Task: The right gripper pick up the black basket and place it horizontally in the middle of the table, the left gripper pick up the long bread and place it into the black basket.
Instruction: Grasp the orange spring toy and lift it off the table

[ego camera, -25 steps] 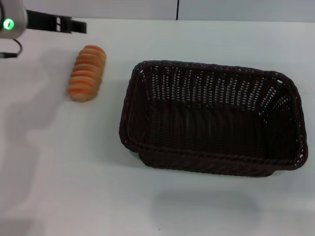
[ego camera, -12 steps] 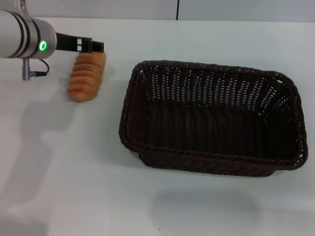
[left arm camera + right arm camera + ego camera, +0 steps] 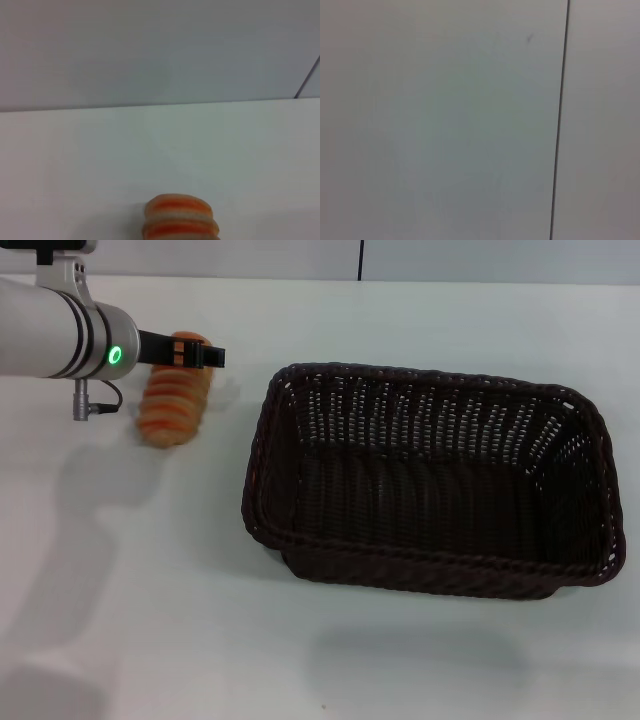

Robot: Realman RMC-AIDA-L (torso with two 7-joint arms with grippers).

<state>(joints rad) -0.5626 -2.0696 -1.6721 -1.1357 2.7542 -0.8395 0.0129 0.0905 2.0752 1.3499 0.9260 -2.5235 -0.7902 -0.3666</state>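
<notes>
The black basket (image 3: 425, 480) lies lengthwise across the middle of the white table (image 3: 150, 590), open side up and empty. The long bread (image 3: 173, 398), orange-tan with cream ridges, lies on the table to the basket's left; its end also shows in the left wrist view (image 3: 181, 217). My left gripper (image 3: 205, 356) reaches in from the left on its white-grey arm with the green light and hovers over the far end of the bread, nothing in it. The right gripper is out of view.
The table's far edge meets a grey wall (image 3: 300, 258) just behind the bread. The right wrist view shows only a plain wall panel with a dark seam (image 3: 560, 120).
My left arm has moved in from the far left, towards the right and nearer, so its black fingers now sit over the bread's far end. The bread and basket have not moved.
</notes>
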